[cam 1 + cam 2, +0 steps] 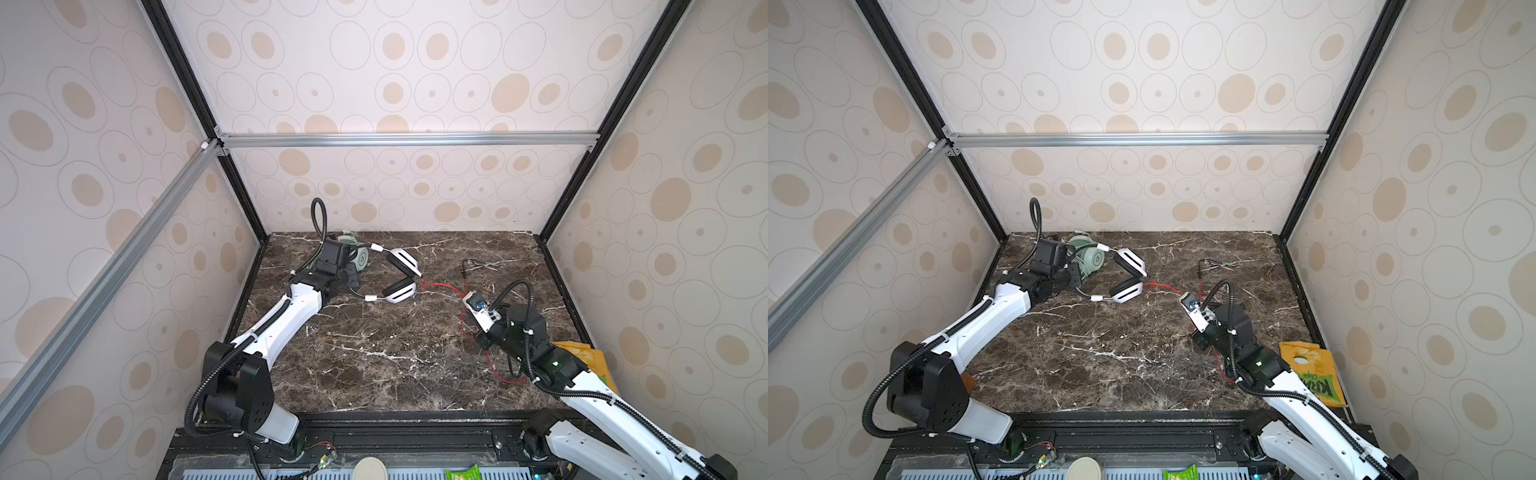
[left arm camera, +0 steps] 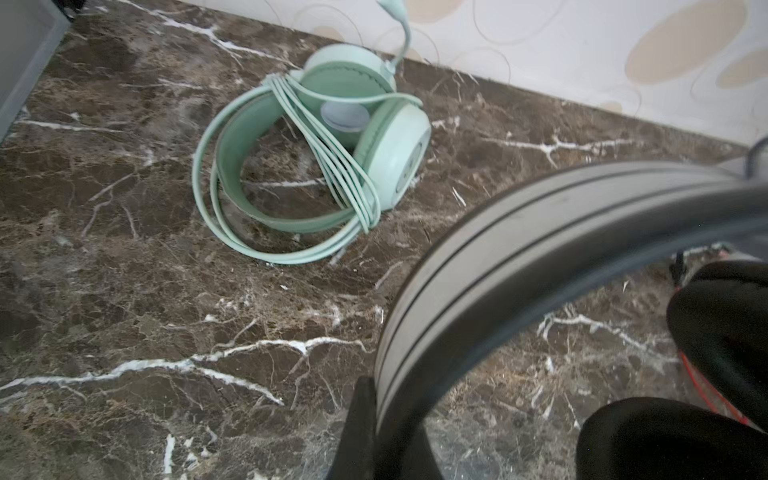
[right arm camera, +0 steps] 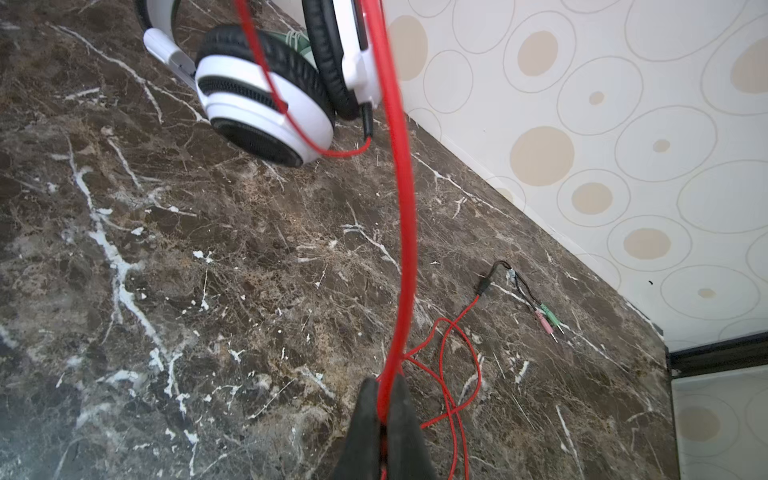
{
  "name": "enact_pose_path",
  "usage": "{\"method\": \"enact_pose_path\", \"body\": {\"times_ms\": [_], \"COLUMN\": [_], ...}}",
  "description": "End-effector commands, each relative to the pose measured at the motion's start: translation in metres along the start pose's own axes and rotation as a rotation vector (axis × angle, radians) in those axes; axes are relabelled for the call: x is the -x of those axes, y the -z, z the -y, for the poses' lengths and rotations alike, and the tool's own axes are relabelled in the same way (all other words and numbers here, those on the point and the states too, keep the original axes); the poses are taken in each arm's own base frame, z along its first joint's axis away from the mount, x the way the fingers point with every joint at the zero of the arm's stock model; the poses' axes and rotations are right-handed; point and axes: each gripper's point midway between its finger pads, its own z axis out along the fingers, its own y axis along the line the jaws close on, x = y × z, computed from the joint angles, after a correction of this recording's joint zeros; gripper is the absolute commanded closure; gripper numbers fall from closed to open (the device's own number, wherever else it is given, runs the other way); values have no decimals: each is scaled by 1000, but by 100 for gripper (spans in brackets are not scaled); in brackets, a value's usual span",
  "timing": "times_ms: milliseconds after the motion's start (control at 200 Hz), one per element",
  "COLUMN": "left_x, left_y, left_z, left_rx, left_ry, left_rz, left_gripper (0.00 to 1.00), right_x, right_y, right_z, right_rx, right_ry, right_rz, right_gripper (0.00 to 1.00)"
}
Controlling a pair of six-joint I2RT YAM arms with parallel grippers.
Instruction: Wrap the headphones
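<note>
**A:** Nearest to the viewer, on the right?
**B:** A yellow snack bag (image 1: 1308, 365) at the near right edge of the tabletop (image 1: 374, 365), beside the right arm.

**A:** Next inward?
**B:** Mid-right, the right claw (image 3: 384, 415), jaws pressed together on the red cable (image 3: 401, 208). Seen from above (image 1: 482, 338), low over the marble.

**A:** Course of that cable?
**B:** From the claw leftward and away to the ear cups of the white-and-black headset (image 1: 400, 291). Slack loops on the tabletop around the claw. At the free end, pink and green plugs (image 3: 548, 318), lying flat farther back on the right, well apart from the headset.

**A:** Position of that headset?
**B:** Left of centre, toward the far side. Ear cups to the right, silver headband (image 2: 498, 232) arching to the left.

**A:** And on the left side?
**B:** At the headband, the left claw (image 2: 388, 440), shut around the band. In a top view (image 1: 351, 276), just left of the ear cups.

**A:** Farthest item?
**B:** The mint-green headset (image 2: 399, 153), far left, close to the back wall, resting on the tabletop. Its pale green cable (image 2: 345, 174) wound in several turns across headband and cup. Just beside the white-and-black headset; contact between the two not discernible.
</note>
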Motion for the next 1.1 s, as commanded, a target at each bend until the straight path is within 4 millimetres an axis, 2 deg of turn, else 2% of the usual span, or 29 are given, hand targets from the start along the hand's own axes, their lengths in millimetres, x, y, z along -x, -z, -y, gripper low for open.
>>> {"method": "enact_pose_path", "body": {"times_ms": [0, 100, 180, 350, 485, 635, 740, 865, 1015, 1095], "left_x": [23, 13, 5, -10, -21, -39, -50, -52, -36, -32], "left_y": [6, 0, -3, -5, -2, -4, -3, 5, 30, 33], "left_z": [33, 51, 55, 65, 82, 106, 121, 133, 140, 136], "left_rx": [-90, -115, -119, -134, -151, -265, -366, -419, -464, -445], "left_ry": [-32, -83, -106, -190, -290, -335, -342, -352, -335, -323], "left_rz": [80, 40, 18, -18, -48, -108, -135, -139, -65, -45], "left_gripper": [100, 100, 100, 100, 100, 100, 100, 100, 100, 100], "right_x": [15, 21, 29, 69, 89, 100, 94, 77, 50, 37], "right_y": [2, -8, -14, -25, -62, -102, -128, -144, -160, -161], "right_z": [7, 12, 20, 44, 66, 91, 103, 121, 114, 105], "right_rx": [-41, -66, -99, -180, -251, -266, -259, -251, -148, -90], "right_ry": [55, 72, 88, 147, 208, 146, 95, -18, -110, -165], "right_rz": [14, 24, 21, 60, 3, -19, -55, -78, -129, -156], "right_gripper": [100, 100, 100, 100, 100, 100, 100, 100, 100, 100]}}
